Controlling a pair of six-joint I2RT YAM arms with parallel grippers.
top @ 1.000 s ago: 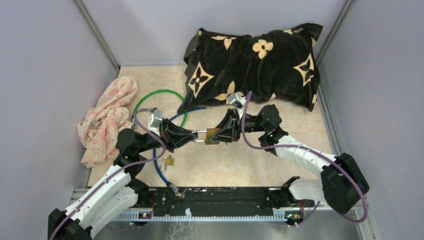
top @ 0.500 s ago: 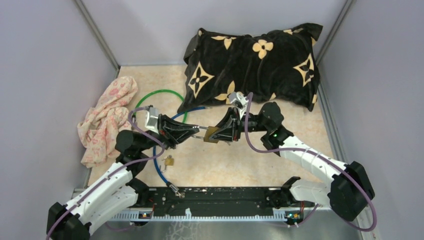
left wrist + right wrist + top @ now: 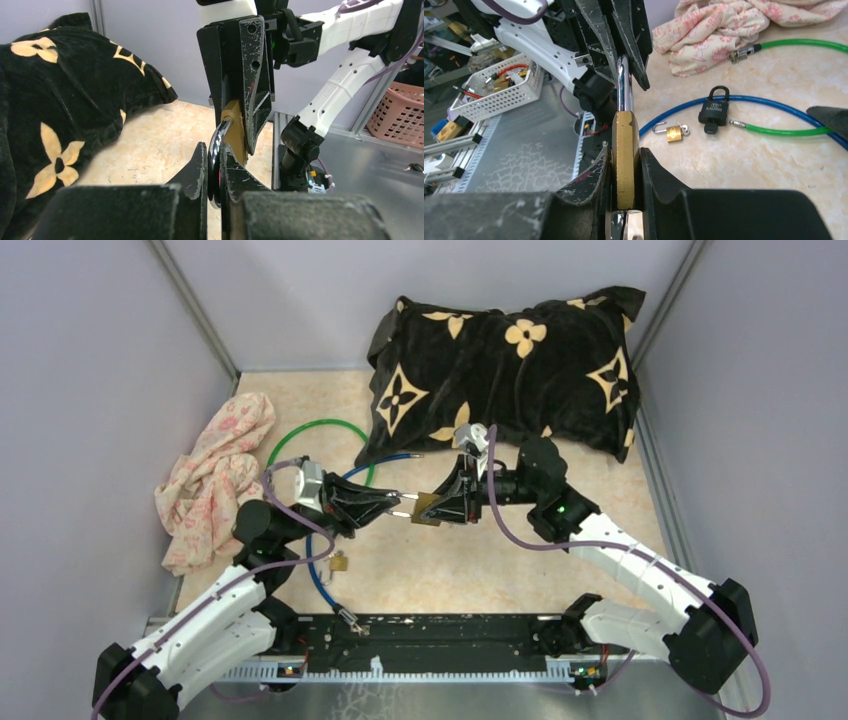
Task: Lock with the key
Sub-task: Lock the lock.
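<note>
Here, your right gripper point(image 3: 444, 505) clamps the brass padlock point(image 3: 624, 150) while your left gripper point(image 3: 392, 502) pinches its shackle point(image 3: 215, 160), apparently bracing both for locking.

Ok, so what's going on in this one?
Both arms are holding one brass padlock between them, up off the table. The right gripper is clamped on its brass body, and the left gripper pinches its steel shackle. Whether a key is in the lock can't be told. A small brass padlock with its shackle open, a black padlock and a blue cable lie untouched on the table.
</note>
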